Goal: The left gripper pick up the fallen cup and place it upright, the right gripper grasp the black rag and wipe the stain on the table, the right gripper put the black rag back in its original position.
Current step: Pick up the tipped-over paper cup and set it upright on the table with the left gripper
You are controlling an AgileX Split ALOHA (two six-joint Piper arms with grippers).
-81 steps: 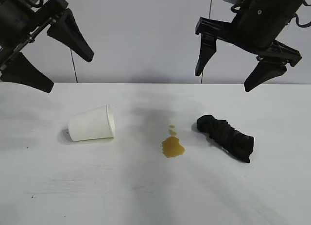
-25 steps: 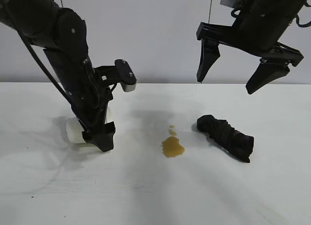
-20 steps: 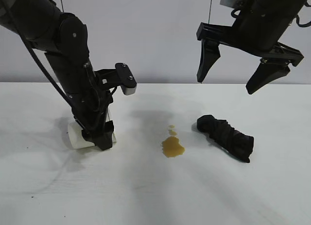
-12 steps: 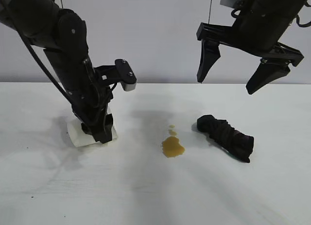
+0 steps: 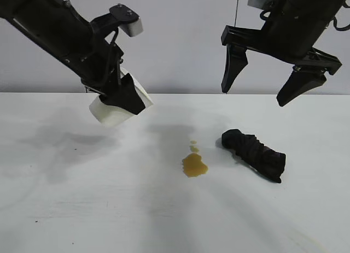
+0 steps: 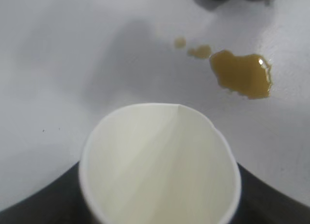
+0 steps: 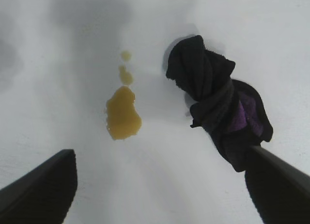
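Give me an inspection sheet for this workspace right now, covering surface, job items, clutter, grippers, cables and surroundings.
Surface: white table, faint grey smudges.
Job's things: cup off the table, tilted, in the left gripper's jaws; amber stain with two droplets, unwiped; black rag crumpled, lying to the right of the stain in the exterior view.
Clutter: nothing seen.
Grippers: left gripper shut on the cup; right gripper open, above the rag, holding nothing.
Cables: thin line hanging at the wall.
Surroundings: plain grey wall.
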